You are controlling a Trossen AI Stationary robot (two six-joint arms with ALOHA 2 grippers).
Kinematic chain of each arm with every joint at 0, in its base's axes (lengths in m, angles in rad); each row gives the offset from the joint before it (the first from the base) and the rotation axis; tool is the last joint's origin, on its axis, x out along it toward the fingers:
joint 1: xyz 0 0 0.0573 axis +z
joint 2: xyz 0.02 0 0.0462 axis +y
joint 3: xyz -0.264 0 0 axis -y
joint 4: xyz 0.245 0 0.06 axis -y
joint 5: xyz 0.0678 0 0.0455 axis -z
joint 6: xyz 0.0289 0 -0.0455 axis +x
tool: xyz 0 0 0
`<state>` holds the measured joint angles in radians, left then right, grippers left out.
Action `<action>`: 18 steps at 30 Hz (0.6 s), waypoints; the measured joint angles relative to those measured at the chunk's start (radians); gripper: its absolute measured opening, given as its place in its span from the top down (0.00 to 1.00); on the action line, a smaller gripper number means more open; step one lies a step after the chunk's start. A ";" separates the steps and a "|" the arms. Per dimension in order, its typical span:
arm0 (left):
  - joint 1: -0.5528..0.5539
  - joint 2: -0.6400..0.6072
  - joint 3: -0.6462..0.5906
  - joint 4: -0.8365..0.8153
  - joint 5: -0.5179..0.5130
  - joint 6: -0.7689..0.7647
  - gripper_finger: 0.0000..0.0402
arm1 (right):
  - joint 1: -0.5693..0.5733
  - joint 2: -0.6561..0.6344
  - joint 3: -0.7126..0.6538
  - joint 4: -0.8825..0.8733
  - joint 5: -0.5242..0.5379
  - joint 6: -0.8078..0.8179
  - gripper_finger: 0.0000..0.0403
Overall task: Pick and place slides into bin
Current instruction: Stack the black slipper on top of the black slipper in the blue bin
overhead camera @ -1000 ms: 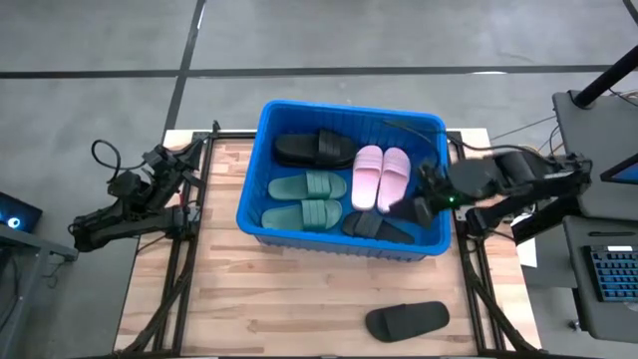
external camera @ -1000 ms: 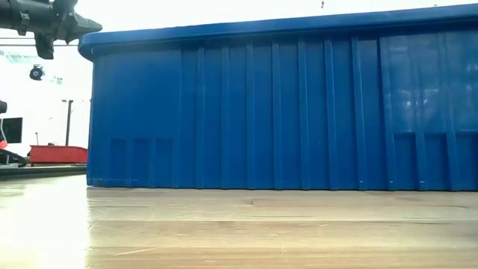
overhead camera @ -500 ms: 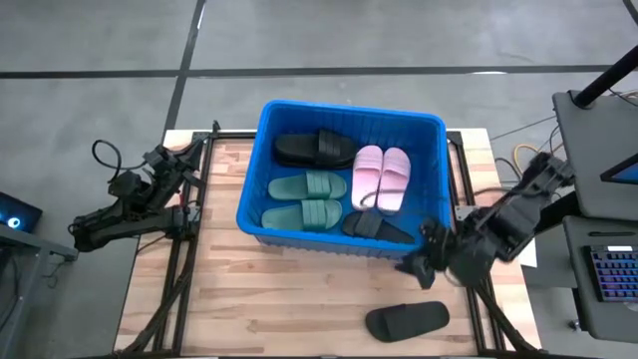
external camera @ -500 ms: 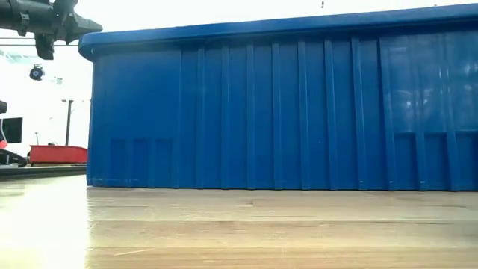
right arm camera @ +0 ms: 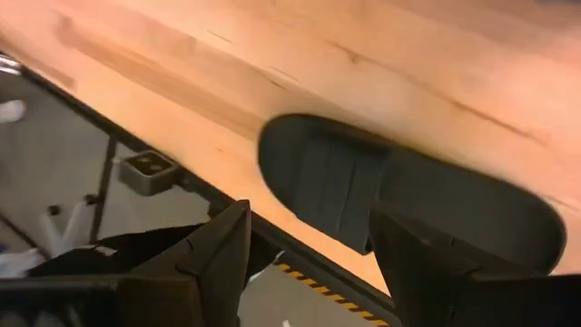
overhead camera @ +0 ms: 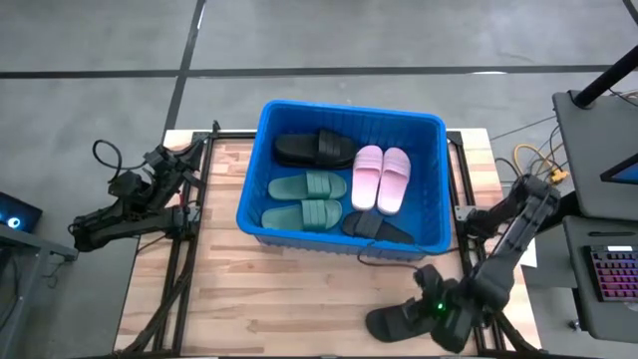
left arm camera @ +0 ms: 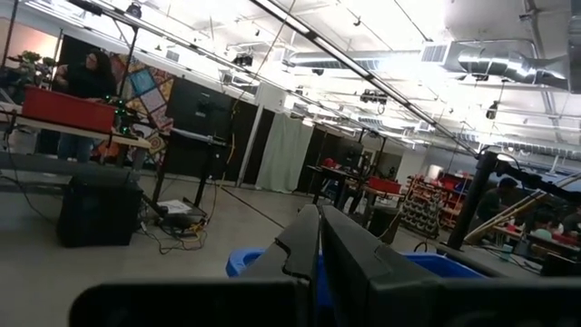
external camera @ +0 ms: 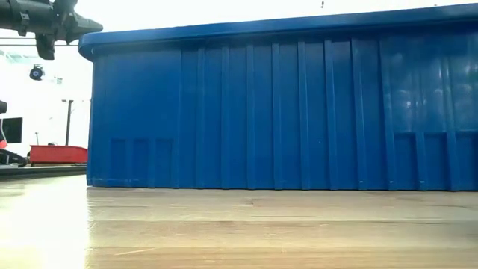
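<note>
Slides mostly packed: black, green and pink ones lie inside the bin (overhead camera: 344, 189) at the counter's (overhead camera: 269, 299) far middle. One black slide (overhead camera: 399, 321) remains flat near the front right corner, close to the front edge. Right tool (overhead camera: 431, 311) hangs just over it, fingers half open, holding nothing. Left tool (overhead camera: 175, 165) parked at the left edge, closed and empty. Risks, as judged: a skewed descent could nudge the sandal off the front edge; pinching only the soft strap may let it sag or slip mid-carry.
</note>
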<state>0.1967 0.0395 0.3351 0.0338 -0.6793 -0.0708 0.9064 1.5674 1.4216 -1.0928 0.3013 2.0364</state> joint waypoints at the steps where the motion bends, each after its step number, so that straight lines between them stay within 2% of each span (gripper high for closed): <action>1: 0.000 0.000 0.000 0.000 0.003 0.000 1.00 | 0.005 0.018 0.000 0.005 -0.002 0.012 0.47; 7: 0.000 0.000 0.000 0.000 0.005 0.000 1.00 | 0.012 0.115 0.000 0.000 -0.021 0.039 0.47; 13: 0.000 0.000 0.000 0.000 0.019 0.000 1.00 | 0.010 0.183 -0.001 0.004 -0.159 0.058 0.47; 18: 0.000 0.000 0.000 0.000 0.020 0.000 1.00 | 0.017 0.213 -0.004 0.006 -0.162 0.084 0.47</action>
<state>0.1963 0.0395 0.3351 0.0338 -0.6594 -0.0708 0.9238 1.7802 1.4179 -1.0872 0.1396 2.1208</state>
